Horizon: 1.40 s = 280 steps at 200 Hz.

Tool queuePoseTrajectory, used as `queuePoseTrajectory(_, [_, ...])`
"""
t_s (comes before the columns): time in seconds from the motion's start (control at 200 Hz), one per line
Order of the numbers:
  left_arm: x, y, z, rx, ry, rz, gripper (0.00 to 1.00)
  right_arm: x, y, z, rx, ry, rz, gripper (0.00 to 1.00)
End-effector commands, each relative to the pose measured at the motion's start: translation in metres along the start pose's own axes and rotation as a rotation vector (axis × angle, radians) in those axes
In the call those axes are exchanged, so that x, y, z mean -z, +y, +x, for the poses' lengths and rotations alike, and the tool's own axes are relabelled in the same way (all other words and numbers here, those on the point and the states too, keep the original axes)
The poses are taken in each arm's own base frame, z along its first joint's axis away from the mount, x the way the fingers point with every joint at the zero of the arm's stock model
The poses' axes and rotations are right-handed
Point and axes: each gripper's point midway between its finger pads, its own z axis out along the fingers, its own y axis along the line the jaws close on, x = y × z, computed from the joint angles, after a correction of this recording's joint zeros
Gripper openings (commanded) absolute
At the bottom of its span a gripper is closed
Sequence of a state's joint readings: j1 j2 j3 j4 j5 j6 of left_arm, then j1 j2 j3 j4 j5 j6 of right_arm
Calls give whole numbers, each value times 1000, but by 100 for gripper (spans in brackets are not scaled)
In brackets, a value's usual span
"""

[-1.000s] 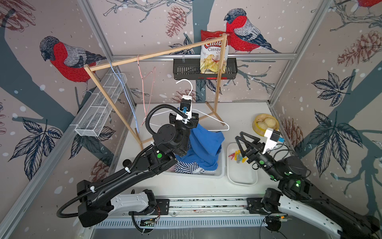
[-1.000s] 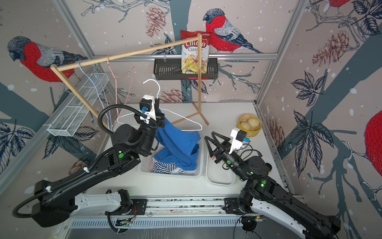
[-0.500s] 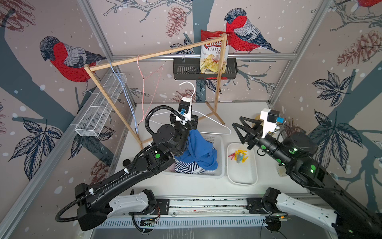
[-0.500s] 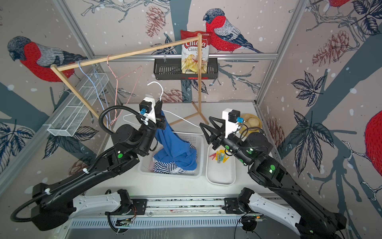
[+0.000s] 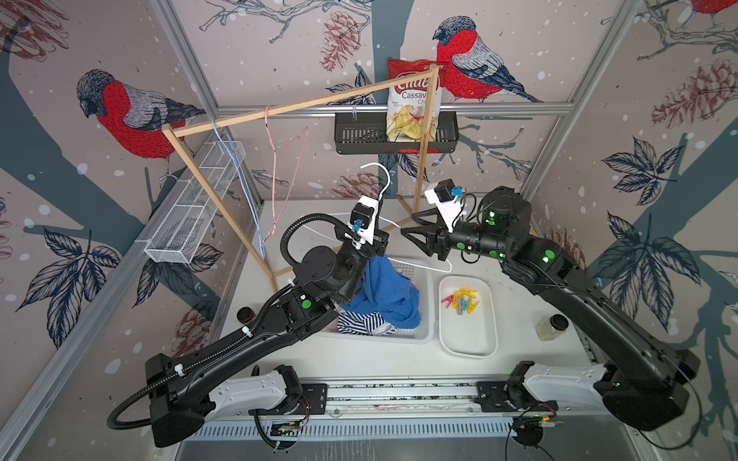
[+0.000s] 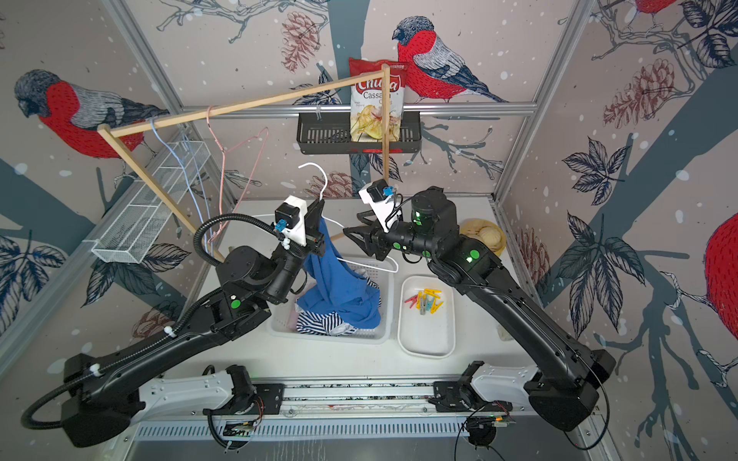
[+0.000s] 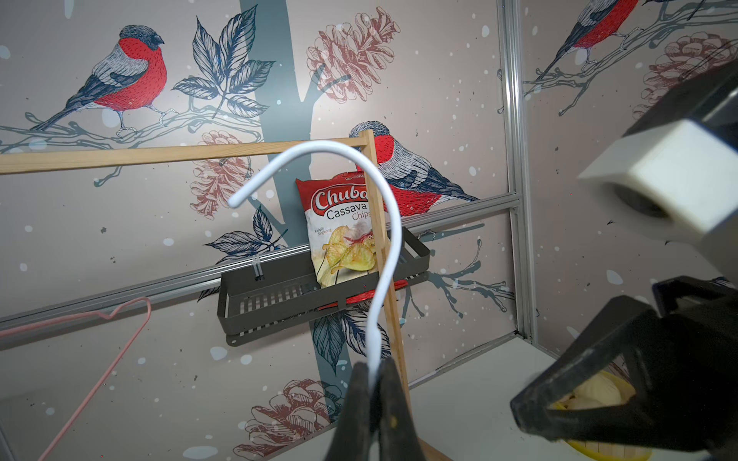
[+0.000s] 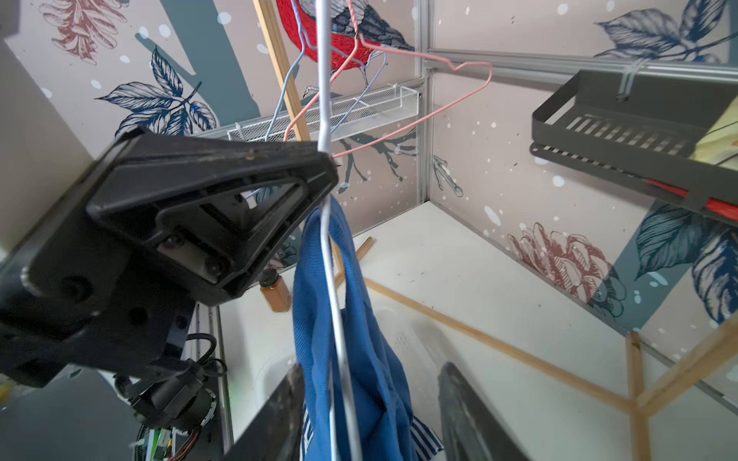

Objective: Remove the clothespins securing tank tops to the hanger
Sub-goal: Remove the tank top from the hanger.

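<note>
Clothespins lie well apart from both sets of jaws, in a loose flat heap in the white tray, long axes fanned several ways.

Left gripper: clamped on the white hanger at its neck, hook upward.

Right gripper: jaws spread. Its fingers are blurred and cut off at the frame edge. The blue tank top and the hanger wire hang between them; contact unclear.

Blue tank top trails down into the basket, over the striped top.
</note>
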<state>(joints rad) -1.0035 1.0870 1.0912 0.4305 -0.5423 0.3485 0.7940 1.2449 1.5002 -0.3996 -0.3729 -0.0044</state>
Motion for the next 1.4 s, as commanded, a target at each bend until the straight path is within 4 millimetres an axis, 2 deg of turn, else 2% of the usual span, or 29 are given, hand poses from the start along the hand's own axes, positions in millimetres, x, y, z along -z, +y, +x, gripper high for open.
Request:
queuePoseTrajectory(0.0, [0, -2, -18, -5, -79, 6, 0, -3, 8, 2, 15, 3, -49, 53])
queuePoseTrajectory(0.09, [-2, -9, -17, -26, -84, 21, 0, -3, 8, 9, 8, 9, -48, 49])
queuePoseTrajectory(0.185, [-3, -14, -18, -35, -93, 27, 0, -3, 7, 14, 7, 13, -45, 30])
queuePoseTrajectory(0.29, [-4, -18, -20, -33, -103, 36, 0, -3, 12, 18, 17, 21, -63, 16])
queuePoseTrajectory(0.36, [-7, -23, -20, -38, -96, 50, 0, -2, 12, 18, 25, 13, -59, 0])
queuePoseTrajectory(0.41, [-9, -26, -20, -43, -80, 57, 2, 0, 11, 18, 28, 5, -48, 0])
queuePoseTrajectory(0.465, [-11, -27, -18, -41, -60, 63, 14, 2, 9, 16, 33, -4, -33, 0])
queuePoseTrajectory(0.6, [-10, -25, -16, -19, -23, 66, 73, 9, 7, 15, 48, -14, -6, 0])
queuePoseTrajectory(0.69, [-5, -21, -14, 0, -6, 63, 99, 14, 5, 15, 56, -10, 18, 0])
queuePoseTrajectory(0.845, [7, -16, -12, 35, 24, 92, 99, 22, 3, 14, 57, -24, 44, 0])
queuePoseTrajectory(1.016, [28, 2, -6, 131, 41, 63, 99, 32, 6, 11, 54, -48, 57, 0])
queuePoseTrajectory(1.061, [35, 3, -3, 160, 35, 75, 94, 35, 5, 8, 57, -61, 65, 0])
queuePoseTrajectory(1.111, [43, -1, 1, 184, 27, 113, 89, 38, 6, 5, 57, -73, 70, 0])
queuePoseTrajectory(1.211, [54, -15, 16, 214, 30, 200, 89, 41, 10, 1, 60, -96, 54, 0])
queuePoseTrajectory(1.396, [54, -42, 25, 220, 62, 320, 84, 37, 20, 0, 70, -106, 14, 0])
